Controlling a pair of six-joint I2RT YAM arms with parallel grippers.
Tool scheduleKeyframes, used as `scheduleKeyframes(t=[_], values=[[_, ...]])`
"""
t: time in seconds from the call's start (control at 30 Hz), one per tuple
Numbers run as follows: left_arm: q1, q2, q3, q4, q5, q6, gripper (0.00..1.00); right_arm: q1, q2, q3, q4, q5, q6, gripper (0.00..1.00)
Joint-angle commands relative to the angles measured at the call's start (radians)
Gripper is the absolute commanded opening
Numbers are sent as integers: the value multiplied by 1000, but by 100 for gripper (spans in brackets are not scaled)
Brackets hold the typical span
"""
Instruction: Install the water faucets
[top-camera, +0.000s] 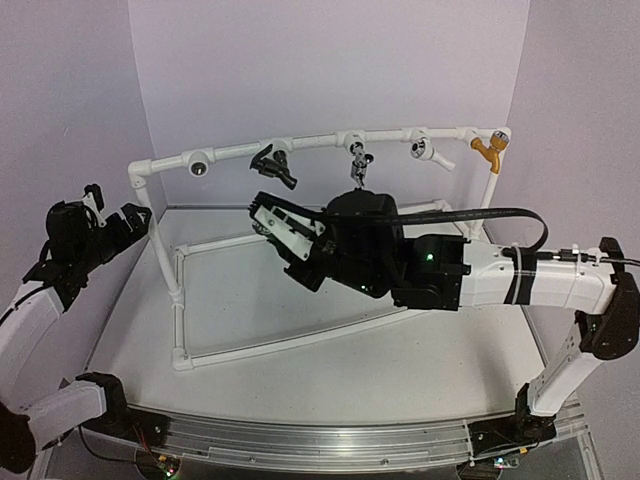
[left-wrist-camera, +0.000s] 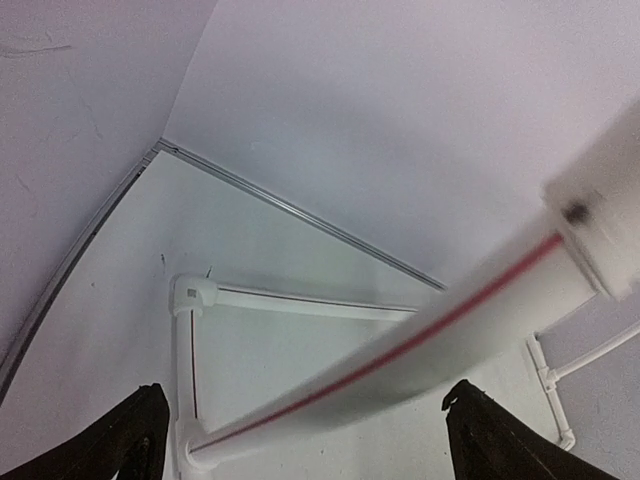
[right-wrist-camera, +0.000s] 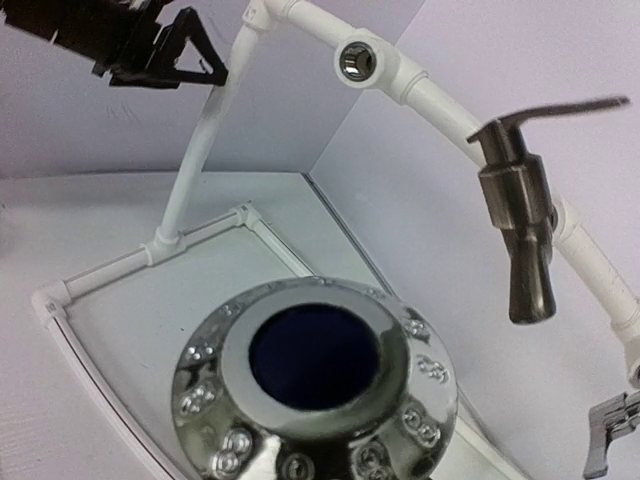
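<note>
Lilac walls, white table (top-camera: 400, 350).

Overhead: the pipe frame (top-camera: 160, 260) carries four taps on its far rail: dark tap (top-camera: 272, 165), chrome tap (top-camera: 357, 162), white tap (top-camera: 430, 151) and orange tap (top-camera: 488, 150). One open socket (top-camera: 200, 165) at left is likely the next seat. The right gripper (top-camera: 262, 222) reaches just near of the dark tap.

Left wrist: left gripper (left-wrist-camera: 315, 445) released, fingers wide apart, one blurred pipe (left-wrist-camera: 400, 345) crossing between.

Right wrist: one chrome piece (right-wrist-camera: 315, 385) hides the fingers. It looks grasped and is possibly the tap to fit. No green tap seen.

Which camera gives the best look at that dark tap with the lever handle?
The right wrist view: the dark tap is close and sharp, mounted on the pipe. The top view shows the tap small and distant. The left wrist view misses it.
</note>
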Motion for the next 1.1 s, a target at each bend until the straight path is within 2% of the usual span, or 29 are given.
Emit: scheduleKeyframes(t=[0.0, 0.23, 0.37, 0.47, 0.53, 0.6, 0.9, 1.07], values=[[79, 96, -28, 371, 329, 79, 98, 40, 76, 141, -73, 164, -196, 0], [78, 215, -13, 520, 410, 153, 98, 69, 267, 394, -54, 370, -507, 0], [77, 310, 20, 539, 461, 149, 92, 75, 392, 495, 114, 476, -750, 0], [76, 350, 28, 560, 488, 153, 80, 80, 475, 533, 318, 521, -961, 0], [75, 354, 30, 567, 502, 150, 66, 81, 529, 577, 381, 533, -1064, 0], [68, 345, 23, 568, 512, 152, 56, 81, 570, 622, 421, 532, -1136, 0], [-9, 294, -45, 568, 528, 118, 23, 81, 651, 736, 446, 513, -1247, 0], [-44, 242, -93, 567, 509, 126, 12, 86, 640, 733, 468, 534, -1271, 0]])
